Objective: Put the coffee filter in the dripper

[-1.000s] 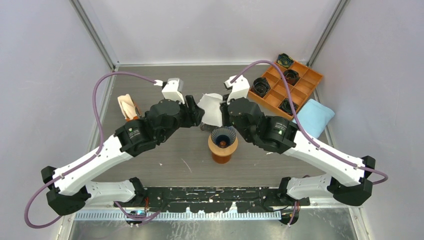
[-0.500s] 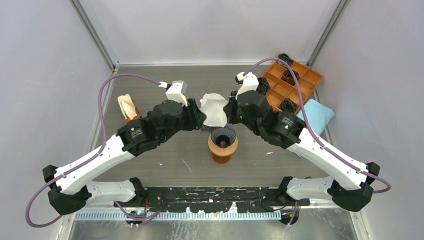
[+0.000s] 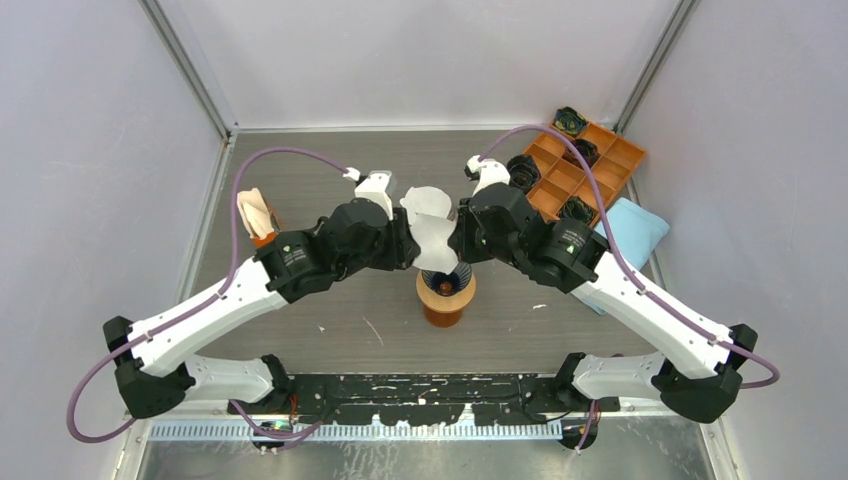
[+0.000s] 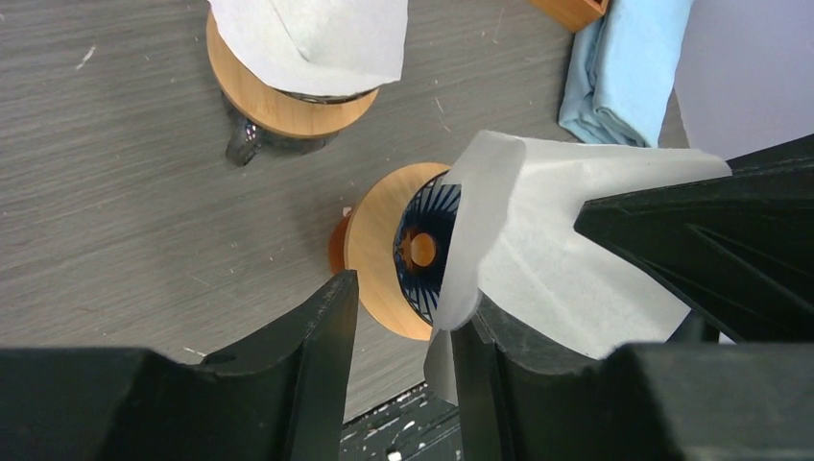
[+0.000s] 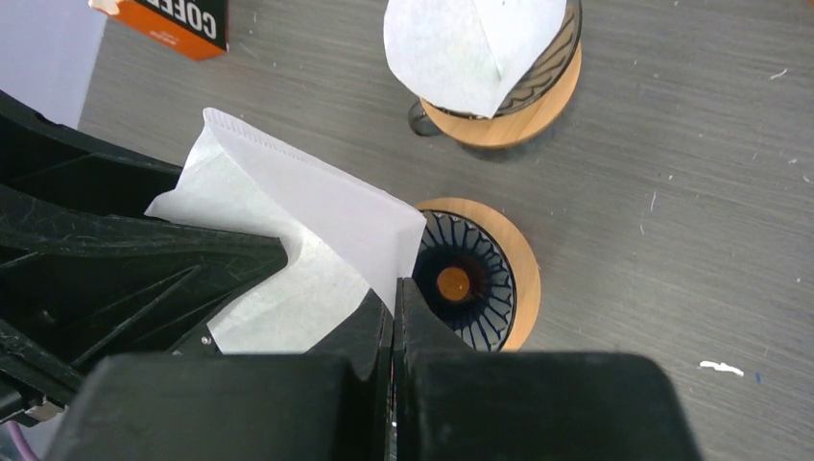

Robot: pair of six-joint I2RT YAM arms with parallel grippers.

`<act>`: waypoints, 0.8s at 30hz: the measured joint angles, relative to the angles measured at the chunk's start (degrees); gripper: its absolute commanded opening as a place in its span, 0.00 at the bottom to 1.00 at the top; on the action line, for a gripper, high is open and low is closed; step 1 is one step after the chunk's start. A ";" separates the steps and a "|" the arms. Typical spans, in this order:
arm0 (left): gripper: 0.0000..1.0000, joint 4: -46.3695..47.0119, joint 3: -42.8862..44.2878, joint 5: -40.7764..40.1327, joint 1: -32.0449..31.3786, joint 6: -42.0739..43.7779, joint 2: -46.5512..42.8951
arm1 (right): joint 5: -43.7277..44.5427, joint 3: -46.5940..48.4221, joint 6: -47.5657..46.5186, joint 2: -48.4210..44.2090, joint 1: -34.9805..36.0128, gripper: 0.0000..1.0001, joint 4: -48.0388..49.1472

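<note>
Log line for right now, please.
coffee filter: held over dripper, not in it | right gripper: shut on coffee filter | left gripper: open, filter edge at one finger

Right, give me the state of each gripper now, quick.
Left gripper: open, jaws apart, with the edge of the white paper coffee filter beside one finger.
Right gripper: shut on the white paper coffee filter.

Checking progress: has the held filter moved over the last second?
Yes. The filter has shifted toward the near edge, and its tip now overlaps the dripper, which stayed put.
</note>
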 measured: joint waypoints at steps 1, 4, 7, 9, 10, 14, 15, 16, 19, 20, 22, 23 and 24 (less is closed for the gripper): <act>0.41 -0.44 0.26 0.46 0.00 -0.02 0.31 | -0.61 0.00 0.17 0.07 -0.22 0.01 -0.72; 0.39 -1.27 0.83 2.19 0.00 -0.07 1.36 | -2.01 0.00 0.63 0.07 -0.85 0.01 -1.84; 0.38 -2.12 1.42 3.61 0.00 -0.07 2.49 | -3.98 -0.04 1.07 0.09 -1.86 0.01 -2.73; 0.38 -2.43 1.68 4.39 0.00 -0.07 3.30 | -5.07 -0.26 1.22 0.09 -2.54 0.01 -2.99; 0.38 -2.56 1.75 4.70 0.00 -0.07 3.61 | -5.77 -0.52 1.25 0.09 -3.02 0.01 -2.99; 0.38 -3.30 2.84 5.79 0.00 -0.07 5.92 | -7.74 -2.16 1.22 0.31 -4.61 0.01 -3.26; 0.39 -3.43 3.06 5.99 0.00 -0.07 6.56 | -8.15 -2.82 1.20 0.42 -5.11 0.01 -3.23; 0.38 -3.56 3.21 6.12 0.00 -0.04 7.10 | -8.39 -3.26 1.20 0.48 -5.42 0.00 -3.26; 0.39 -4.20 3.23 6.78 0.07 -0.04 8.57 | -9.84 -5.20 1.14 0.59 -7.10 0.01 -3.06; 0.39 -4.39 3.23 7.06 0.11 -0.04 8.96 | -10.05 -5.79 1.11 0.59 -7.50 0.01 -3.02; 0.39 -4.74 3.23 7.37 0.24 -0.04 9.62 | -10.75 -7.08 0.96 0.61 -8.37 0.01 -2.80; 0.39 -4.96 3.23 7.52 0.28 -0.04 9.88 | -11.15 -7.63 0.92 0.72 -8.79 0.01 -2.82; 0.39 -5.27 3.23 7.65 0.33 -0.04 10.14 | -11.34 -7.85 0.85 0.81 -8.98 0.01 -2.82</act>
